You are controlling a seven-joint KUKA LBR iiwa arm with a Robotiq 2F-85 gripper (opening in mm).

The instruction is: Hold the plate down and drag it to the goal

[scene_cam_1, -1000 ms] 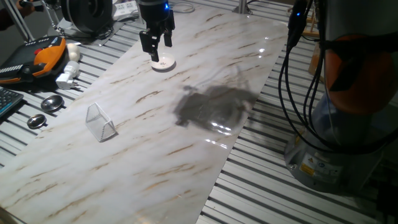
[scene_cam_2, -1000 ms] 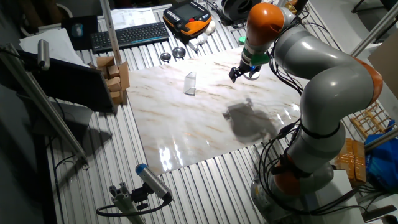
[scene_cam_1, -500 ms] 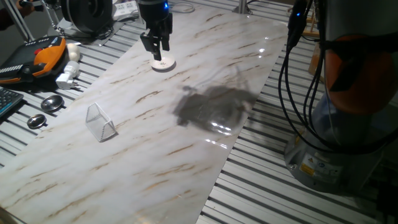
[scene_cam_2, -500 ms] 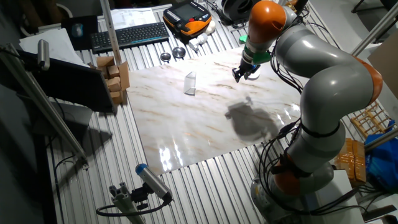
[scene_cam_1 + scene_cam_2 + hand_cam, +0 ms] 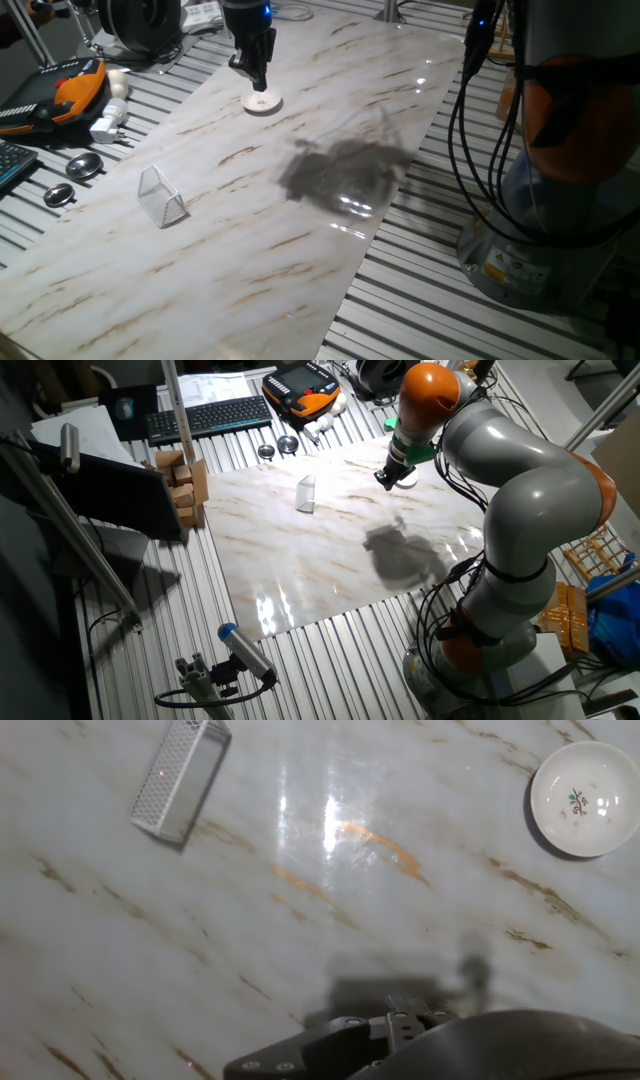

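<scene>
Gripper (image 5: 256,82) fingers closed together, empty, poised well above and to one side of small round white ceramic plate (image 5: 263,102).
Plate sits on slick marble tabletop (image 5: 300,230); light, slides readily; press its centre.

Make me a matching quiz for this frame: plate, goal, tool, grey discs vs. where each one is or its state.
Things:
1. plate
2. goal
3. tool
4. grey discs

Place or state:
A. on the slatted surface, off the marble slab's edge
B. shut, fingers together, well above and to one side of the plate
C. flat on the marble slab, well below the tool and off to its side
D. alone on the marble slab, well away from the plate

Pairs: 1-C, 2-D, 3-B, 4-A
</scene>
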